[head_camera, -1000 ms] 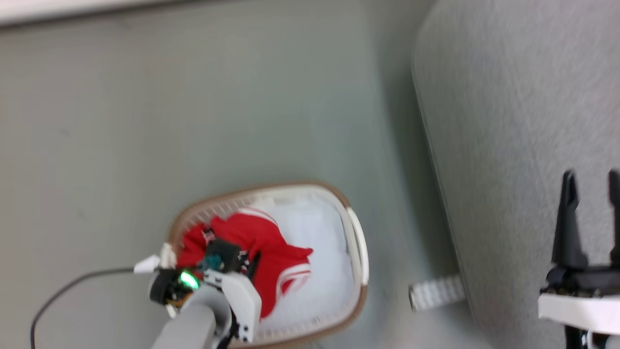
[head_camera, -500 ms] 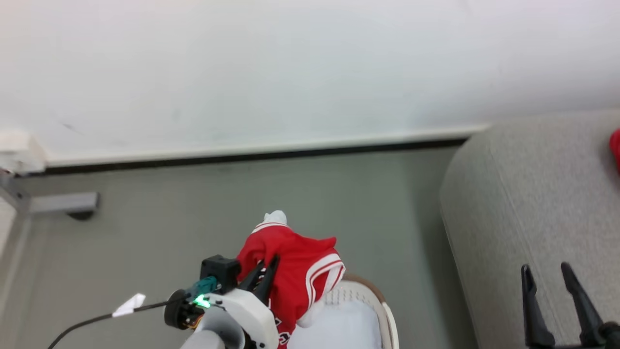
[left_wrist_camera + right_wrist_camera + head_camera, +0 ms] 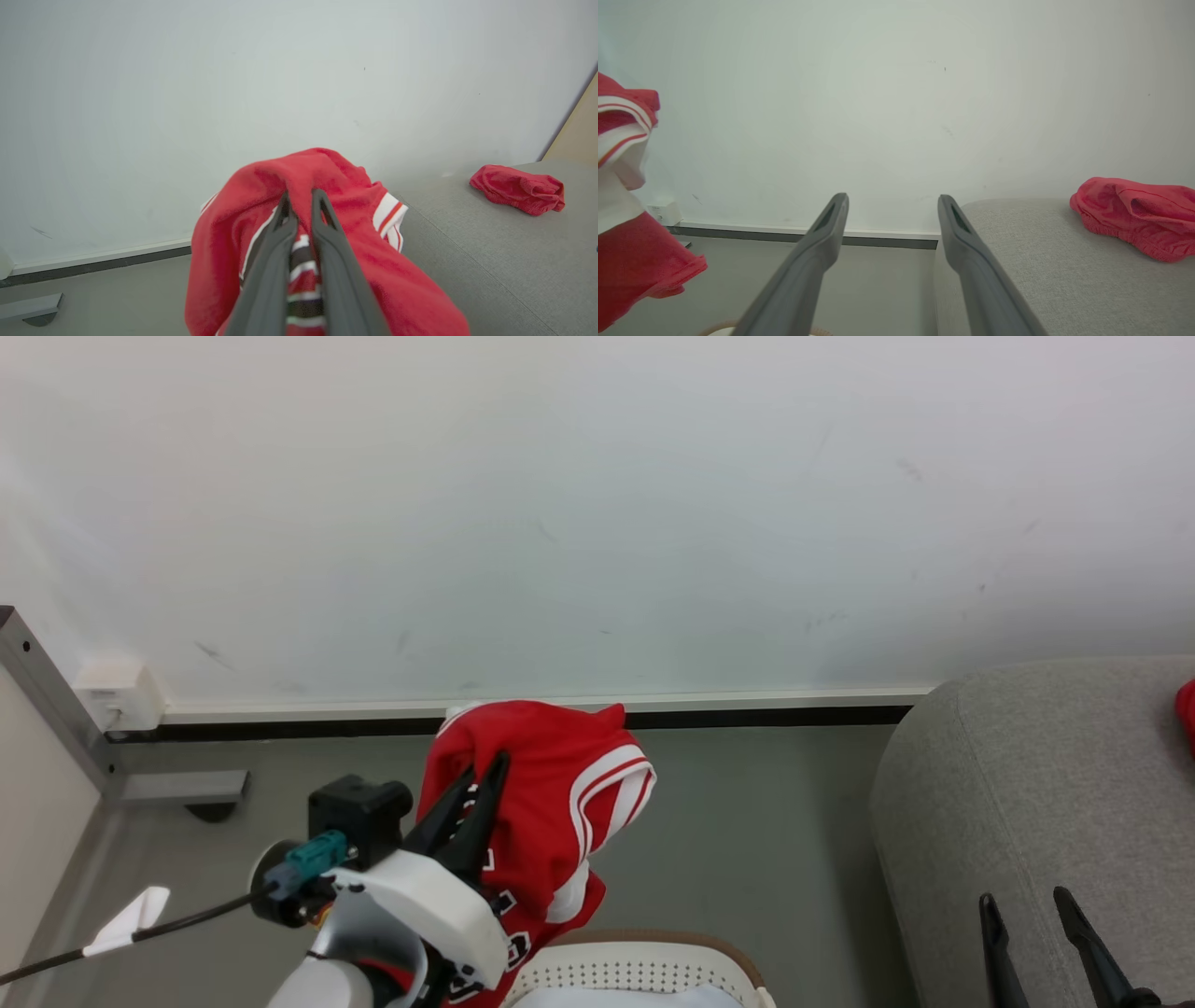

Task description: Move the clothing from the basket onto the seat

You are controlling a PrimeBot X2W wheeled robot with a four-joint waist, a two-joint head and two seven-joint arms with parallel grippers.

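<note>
A plain pale wall with a dark skirting strip stands behind a grey-green floor. My left fingers are clenched on a bunched fold of the bright red soft garment with white sleeve parts and red-and-white stripe trim. It hangs in the air above the oval white perforated laundry basket with a brown rim, and its lower end drapes down past my forearm. The large grey fabric-upholstered seat lies off to my right, well apart from the garment, and a separate crumpled red cloth rests on it. My right fingers are spread apart and hold nothing, low over the seat. I judge the garment light and limp. It will swing and trail, so the hanging tail could catch the basket rim as I carry it across. The pinch on a thick gathered fold near the top looks sound to me, whereas a single thin layer would slip out more easily.
</note>
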